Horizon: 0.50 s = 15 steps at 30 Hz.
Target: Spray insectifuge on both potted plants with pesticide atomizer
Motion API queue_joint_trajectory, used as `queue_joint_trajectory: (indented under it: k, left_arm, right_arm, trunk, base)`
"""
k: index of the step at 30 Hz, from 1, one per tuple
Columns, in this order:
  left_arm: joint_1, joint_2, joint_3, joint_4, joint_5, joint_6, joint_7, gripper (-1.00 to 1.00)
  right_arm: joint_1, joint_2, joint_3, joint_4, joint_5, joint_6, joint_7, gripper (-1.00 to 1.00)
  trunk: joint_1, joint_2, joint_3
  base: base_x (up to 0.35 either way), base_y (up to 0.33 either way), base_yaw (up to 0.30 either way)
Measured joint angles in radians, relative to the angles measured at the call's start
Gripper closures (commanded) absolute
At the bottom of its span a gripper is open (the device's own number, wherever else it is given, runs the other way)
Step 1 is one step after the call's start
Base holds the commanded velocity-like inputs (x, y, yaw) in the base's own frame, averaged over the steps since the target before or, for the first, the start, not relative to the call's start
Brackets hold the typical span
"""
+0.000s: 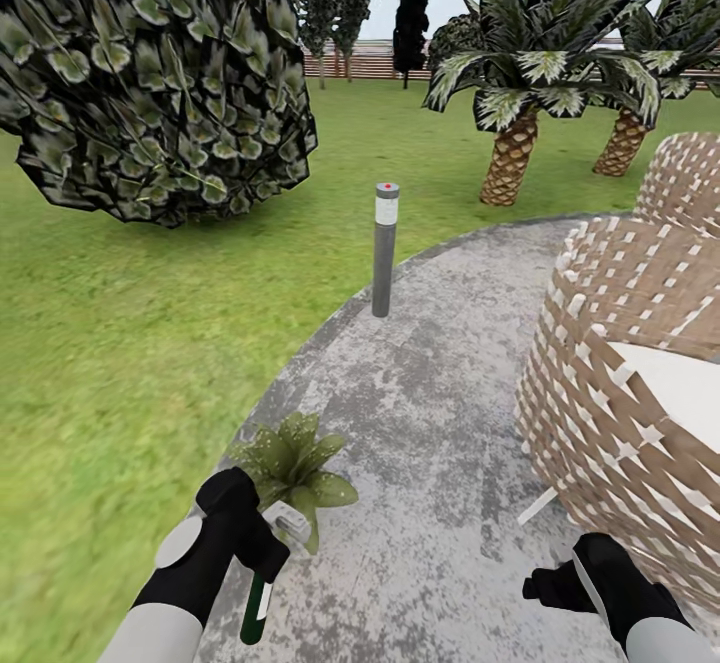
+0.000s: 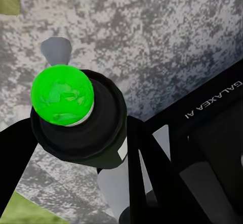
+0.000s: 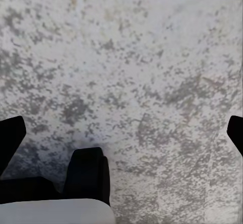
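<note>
Grey patio (image 1: 440,423) edge carries a potted plant (image 1: 293,463) just ahead of the left gripper (image 1: 262,541), whose fingers clamp the pesticide atomizer (image 1: 255,608) hanging roughly upright, while the empty right gripper's (image 1: 548,585) fingers are spread

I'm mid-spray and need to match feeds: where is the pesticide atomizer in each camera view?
Head view: the pesticide atomizer sits at lower left, held in the left gripper, beside a potted plant.
Left wrist view: seen end-on at centre left, bright green tip facing the camera.
Right wrist view: not in it.
Shared landmark: the grey mottled patio.
</note>
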Motion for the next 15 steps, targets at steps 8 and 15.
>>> queue_joint_trajectory:
  k: [8,15]
  left_arm:
    - [-0.002,0.000,0.002,0.001,0.002,0.000,-0.002,1.00]
    - [-0.026,0.000,0.001,-0.003,-0.003,0.000,-0.002,1.00]
  right_arm:
    - [0.000,0.000,-0.001,0.000,0.000,0.000,0.002,-1.00]
    - [0.000,0.000,0.001,-0.001,0.001,0.000,0.003,-1.00]
  trunk:
    - [-0.008,0.014,0.006]
    - [-0.034,0.063,0.028]
  base:
    - [0.000,0.000,0.018]
    - [0.000,0.000,0.000]
